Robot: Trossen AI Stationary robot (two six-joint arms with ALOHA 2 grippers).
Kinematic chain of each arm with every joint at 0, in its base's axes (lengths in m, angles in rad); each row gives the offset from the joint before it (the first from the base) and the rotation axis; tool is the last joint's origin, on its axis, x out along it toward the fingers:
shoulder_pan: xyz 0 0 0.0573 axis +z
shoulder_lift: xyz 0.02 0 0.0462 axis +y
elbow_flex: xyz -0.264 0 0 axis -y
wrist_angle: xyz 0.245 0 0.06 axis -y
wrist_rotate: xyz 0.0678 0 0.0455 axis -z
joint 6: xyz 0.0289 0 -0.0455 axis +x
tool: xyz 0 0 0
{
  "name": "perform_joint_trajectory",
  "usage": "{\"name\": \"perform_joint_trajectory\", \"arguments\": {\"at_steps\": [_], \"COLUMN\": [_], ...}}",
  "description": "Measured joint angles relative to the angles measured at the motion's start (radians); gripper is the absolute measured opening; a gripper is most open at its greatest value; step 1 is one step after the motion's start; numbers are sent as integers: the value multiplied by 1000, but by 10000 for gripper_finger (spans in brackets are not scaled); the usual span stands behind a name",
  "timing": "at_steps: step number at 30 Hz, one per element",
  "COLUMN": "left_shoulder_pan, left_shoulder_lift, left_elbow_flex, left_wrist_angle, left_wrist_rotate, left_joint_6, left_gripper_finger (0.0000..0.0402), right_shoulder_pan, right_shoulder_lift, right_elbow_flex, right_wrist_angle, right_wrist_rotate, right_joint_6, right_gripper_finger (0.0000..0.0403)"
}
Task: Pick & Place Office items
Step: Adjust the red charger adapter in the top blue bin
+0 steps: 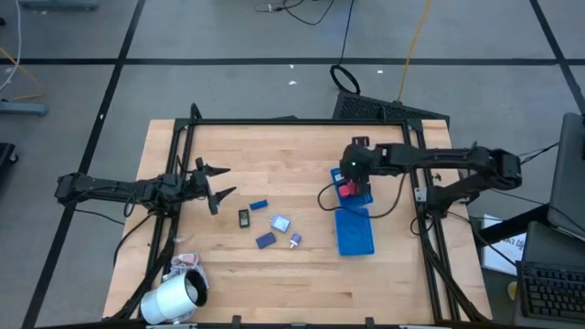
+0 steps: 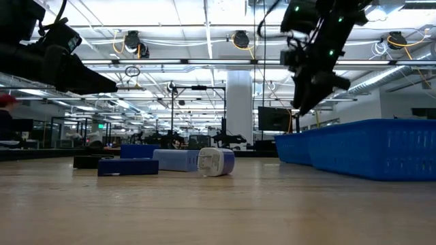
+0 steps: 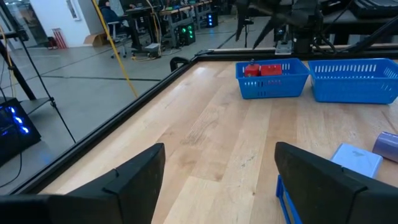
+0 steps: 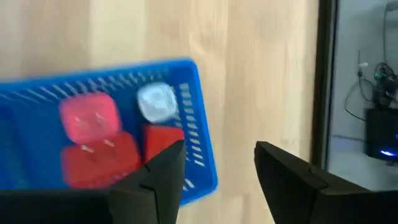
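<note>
We are seeing the left gripper point(image 1: 218, 183) waiting near the table's point(image 1: 302, 146) left edge, fingers spread wide and empty, with bare wood ahead. The right gripper point(image 1: 358, 179) is hovering over the blue tray's point(image 1: 355, 233) far end, fingers parted, empty. Red blocks point(image 4: 99, 140) and a white block point(image 4: 157, 102) are sitting inside; the loose office items point(image 1: 271, 228) are lying mid-table.

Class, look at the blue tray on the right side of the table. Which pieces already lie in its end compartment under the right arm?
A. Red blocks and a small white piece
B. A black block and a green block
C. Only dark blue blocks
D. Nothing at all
A: the right wrist view shows red blocks and a small white piece inside the blue tray, with the right gripper open above them.
</note>
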Motion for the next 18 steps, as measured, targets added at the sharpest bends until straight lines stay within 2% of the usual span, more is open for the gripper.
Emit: {"name": "perform_joint_trajectory", "arguments": {"at_steps": [4,6,12,18], "left_shoulder_pan": [0,0,0,0], "left_shoulder_lift": [0,0,0,0], "left_elbow_flex": [0,0,0,0], "left_wrist_angle": [0,0,0,0], "left_wrist_rotate": [0,0,0,0], "left_joint_6": [0,0,0,0], "left_gripper_finger": [316,319,326,315], "right_shoulder_pan": [25,35,55,83], "right_shoulder_lift": [-45,-50,-49,-49], "right_elbow_flex": [0,-12,-115,-173], "right_wrist_angle": [-22,-5,45,105], "right_wrist_rotate": [-187,-239,-244,-244], "right_joint_6": [98,145,171,171], "right_gripper_finger": [177,173,163,152]}}
